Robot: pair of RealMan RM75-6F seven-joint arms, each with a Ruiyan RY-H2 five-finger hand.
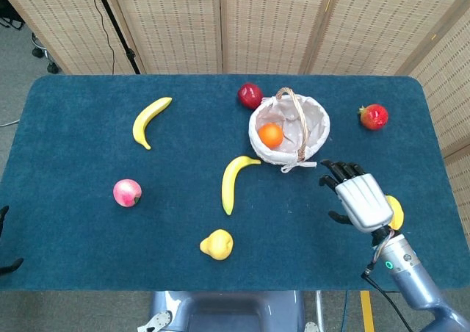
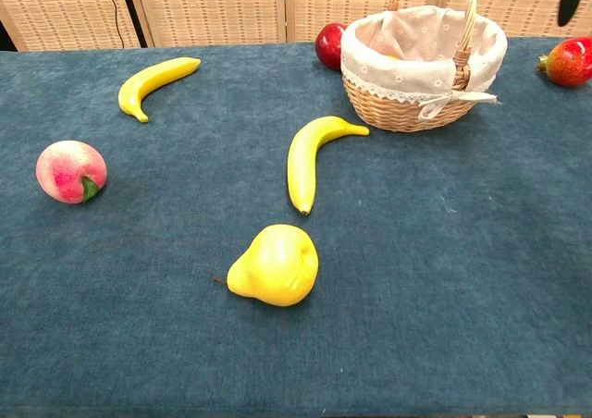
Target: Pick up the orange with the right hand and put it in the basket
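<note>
While the fruit lies spread over the blue table, the job looks almost done. Going from left to right, I see a peach, 2 bananas and a yellow pear. Then comes the basket, and the orange sits inside it. To its right, well apart, the right hand hangs over the table with fingers spread, holding nothing. I think the arm only needs to go home now. The left hand is open and empty.
</note>
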